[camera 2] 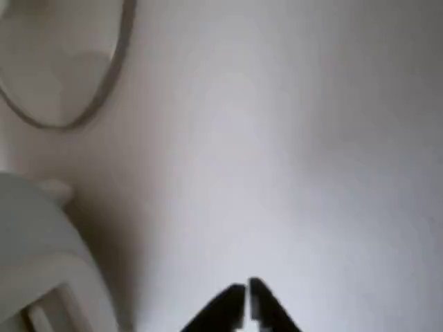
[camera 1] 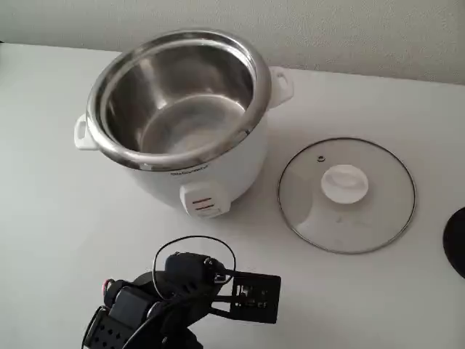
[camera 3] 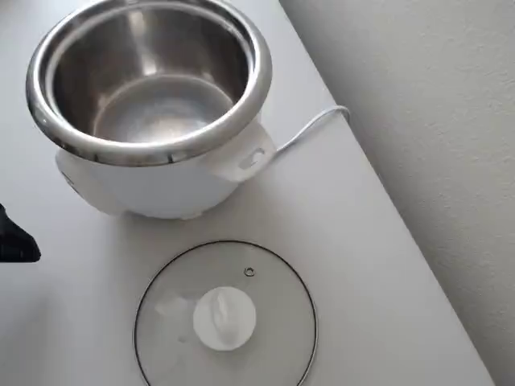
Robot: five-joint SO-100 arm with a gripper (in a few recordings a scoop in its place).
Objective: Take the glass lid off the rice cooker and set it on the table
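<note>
Start with the table (camera 1: 58,218): a plain white surface under everything you see, meeting a pale wall at the back in the fixed view and running off along one edge in the overhead view.

Next is the rice cooker (camera 1: 182,116), standing open, its shiny steel pot bare to the bottom. In the fixed view you get its front switch panel (camera 1: 202,201) with two reddish marks, and a line of small dark print just above it on the white body; the print is too small to read. The overhead view cuts off the cooker's far rim but gives you one side handle and a white cord (camera 3: 310,129) trailing from behind it toward the table edge, which the fixed view does not show.

The glass lid (camera 1: 347,195) lies flat on the table just beside the cooker and clear of it, knob up, with the small steam hole near the rim. In the overhead view its lower edge runs out of the picture. The wrist view catches only a blurred arc of its metal rim, top left, plus a blurred piece of the cooker's white body at lower left.

At the right edge of the fixed view you see a slice of a black round object (camera 1: 456,241).

Your gripper (camera 2: 246,303) grasps nothing: in the wrist view the two dark fingertips are pressed together over bare table.
</note>
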